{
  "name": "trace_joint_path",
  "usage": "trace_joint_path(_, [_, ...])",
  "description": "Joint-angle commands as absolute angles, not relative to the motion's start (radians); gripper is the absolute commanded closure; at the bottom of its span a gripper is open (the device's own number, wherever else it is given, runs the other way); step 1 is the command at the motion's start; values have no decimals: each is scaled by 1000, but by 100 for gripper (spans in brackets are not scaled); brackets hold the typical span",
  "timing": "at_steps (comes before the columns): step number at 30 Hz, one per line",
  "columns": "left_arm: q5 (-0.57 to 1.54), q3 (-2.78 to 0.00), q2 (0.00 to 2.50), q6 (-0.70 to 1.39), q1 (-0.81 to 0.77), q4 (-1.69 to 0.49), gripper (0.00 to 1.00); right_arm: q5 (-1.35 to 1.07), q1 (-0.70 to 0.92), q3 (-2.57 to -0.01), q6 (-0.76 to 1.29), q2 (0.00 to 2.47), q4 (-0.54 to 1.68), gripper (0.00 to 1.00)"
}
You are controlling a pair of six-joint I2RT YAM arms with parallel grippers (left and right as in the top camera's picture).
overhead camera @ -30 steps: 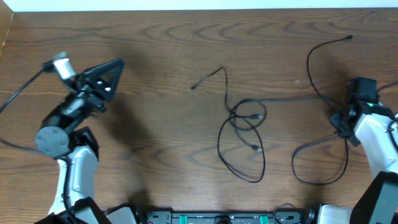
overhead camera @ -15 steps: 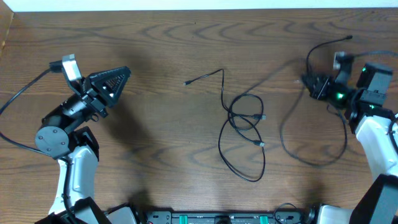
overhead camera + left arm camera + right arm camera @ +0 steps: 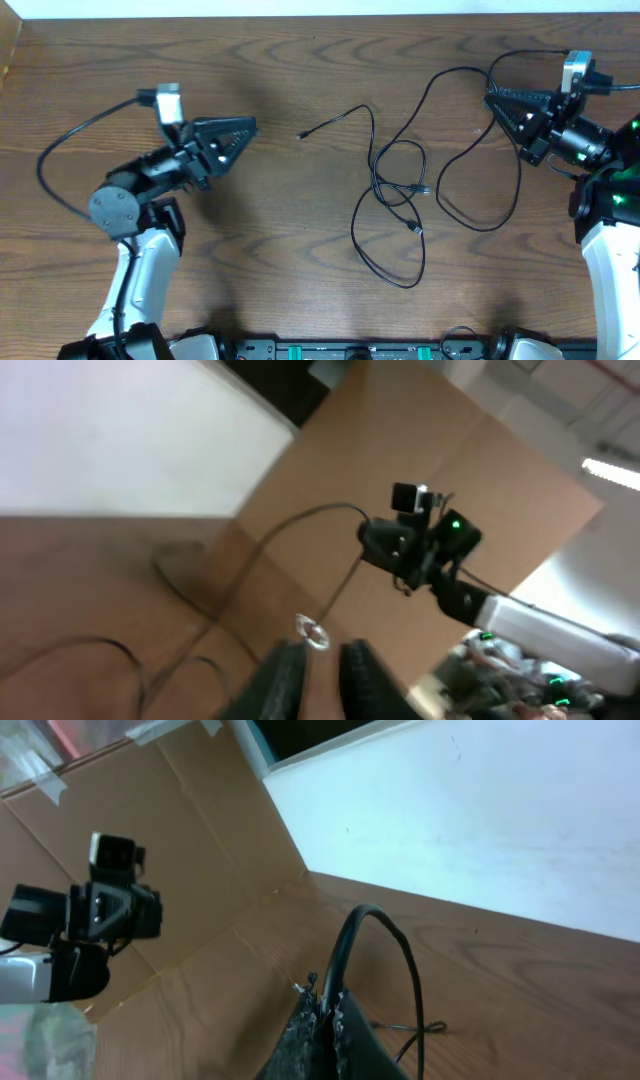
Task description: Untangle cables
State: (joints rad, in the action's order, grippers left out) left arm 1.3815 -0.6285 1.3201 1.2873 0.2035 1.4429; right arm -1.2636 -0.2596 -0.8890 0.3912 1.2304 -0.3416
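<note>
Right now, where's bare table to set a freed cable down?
Widest bare patch: table between the left arm and the tangled cables. Also the near strip right of the tangle, before the right arm. Crowded: centre knot and the cable loop held by the right gripper.

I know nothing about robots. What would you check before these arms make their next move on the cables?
1. Right claw shut on a black cable: ok.
2. Left claw holding nothing: ok.
3. Tangle in the middle pulled apart: not ok, loops cross.
4. Held cable free of that tangle: cannot tell.
5. Claws well apart: ok.
</note>
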Motion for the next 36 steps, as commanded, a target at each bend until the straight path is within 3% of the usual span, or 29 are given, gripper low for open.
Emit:
trace_joint_path(1, [1347,-623,1314,1203,136,1320,75,-1262,-260,-896,408,1230,-343,99])
trace_joint_path(2, [1297,-623,1314,1126,95,1175,61,-1260,-260,-896,408,1230,-335,99])
trace_joint_path(4, [1213,-623,1314,1031,51,985,49,-1249,-260,-896,406,1230,-312,99])
trace_joint_path(7, [1015,-623,1314,889,-27,686,44,-1210,-260,-896,384,1230,-239,99])
trace_joint_path(12, [653,-623,1314,740,-214,449,36,-1124,-260,-896,282,1230,-54,99])
trace_joint_path(14, [552,-623,1319,692,-280,441,29,-1097,-260,-896,263,1230,-11,99])
trace_joint_path(23, [91,-623,1445,569,-523,443,28,-1078,-260,-896,253,1230,51,99])
trace_joint_path(28, [81,-623,1561,569,-562,554,18,-1051,-258,-895,237,1230,88,98])
trace_joint_path(36, [93,-627,1726,580,-584,744,18,-957,-207,-895,193,1230,152,98])
